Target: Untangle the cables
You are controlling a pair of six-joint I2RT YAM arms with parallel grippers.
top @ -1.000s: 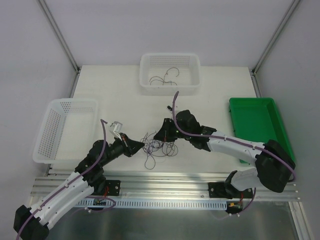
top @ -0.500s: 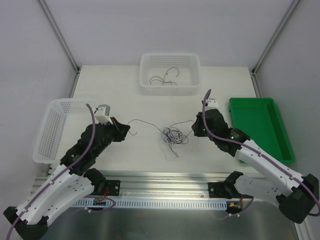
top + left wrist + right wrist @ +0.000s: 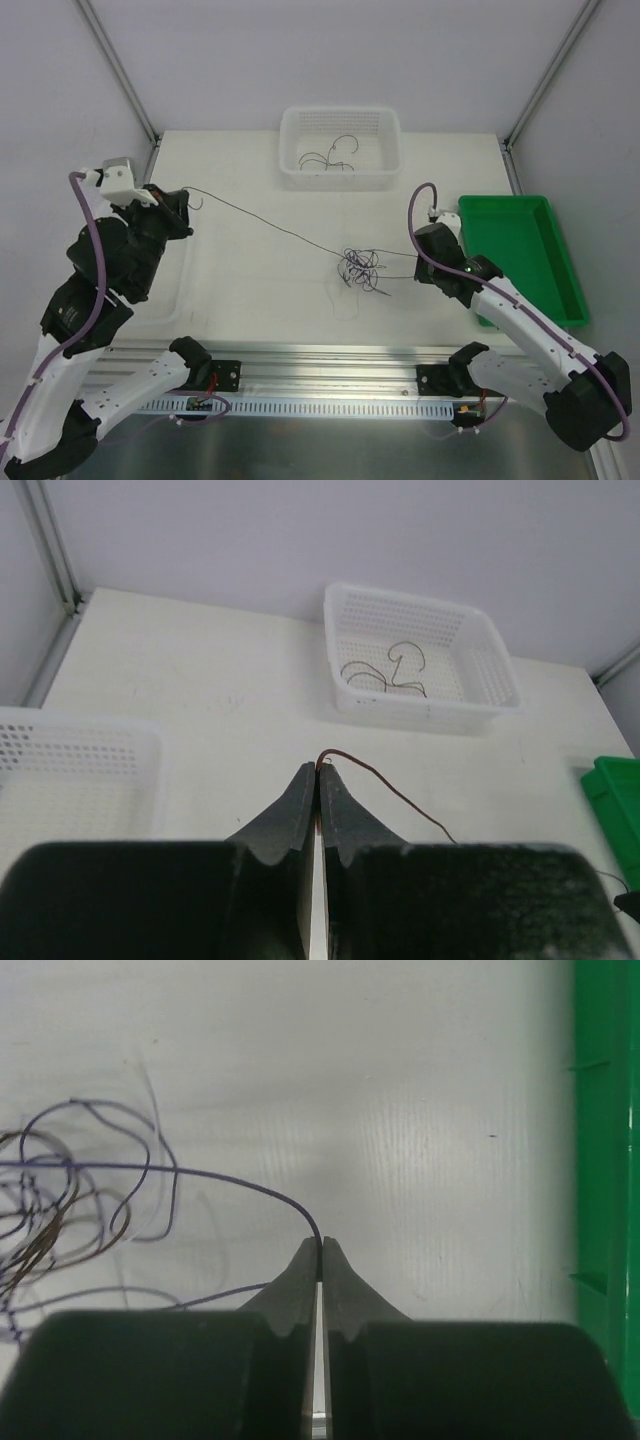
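Observation:
A small tangle of thin dark and purplish cables (image 3: 358,269) sits mid-table; it also shows at the left of the right wrist view (image 3: 60,1210). My left gripper (image 3: 186,194) is raised at the far left, shut on a thin dark reddish cable (image 3: 385,782) that stretches taut across to the tangle (image 3: 262,222). My right gripper (image 3: 418,252) is just right of the tangle, shut on a purplish cable (image 3: 240,1182) that runs from its tips (image 3: 321,1245) into the tangle.
A white basket (image 3: 340,146) at the back holds loose dark cables (image 3: 390,670). Another white basket (image 3: 88,262) lies at the left under my left arm. A green tray (image 3: 520,255) stands at the right, close to my right arm.
My left gripper has risen and pulled far left and back, drawing its cable out long and taut. My right gripper moved well to the right. The tangle shifted right and tightened.

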